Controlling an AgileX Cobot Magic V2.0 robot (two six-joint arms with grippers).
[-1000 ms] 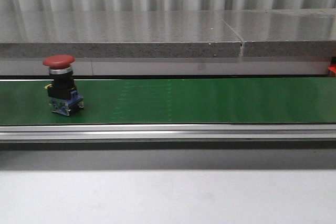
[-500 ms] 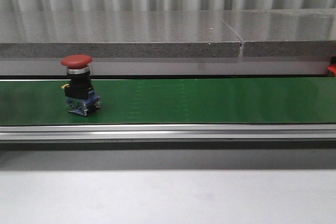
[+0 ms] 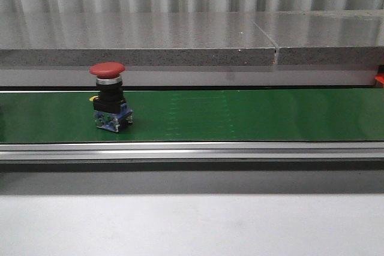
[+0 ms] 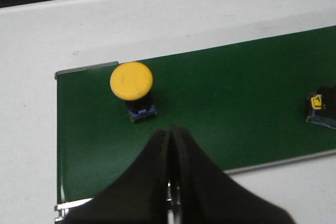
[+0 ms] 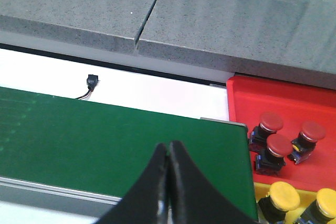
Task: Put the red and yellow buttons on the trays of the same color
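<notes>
Waiting above the green belt [image 3: 252, 115] is judged to be the step in hand, since nothing is held. In the left wrist view the left gripper [image 4: 172, 145] is seen with its fingers pressed together, just short of a yellow button [image 4: 132, 82] standing upright on the belt; a second part [image 4: 321, 107] is cut off at the frame edge. The right gripper [image 5: 168, 163] is likewise closed over bare belt, near the red tray [image 5: 294, 108] holding three red buttons and the yellow tray [image 5: 262, 195] beside it. Farther off, a red button [image 3: 110, 97] stands upright on the belt. Fingers should be opened before descending, and the button body gripped below its cap. No writing can be read.
</notes>
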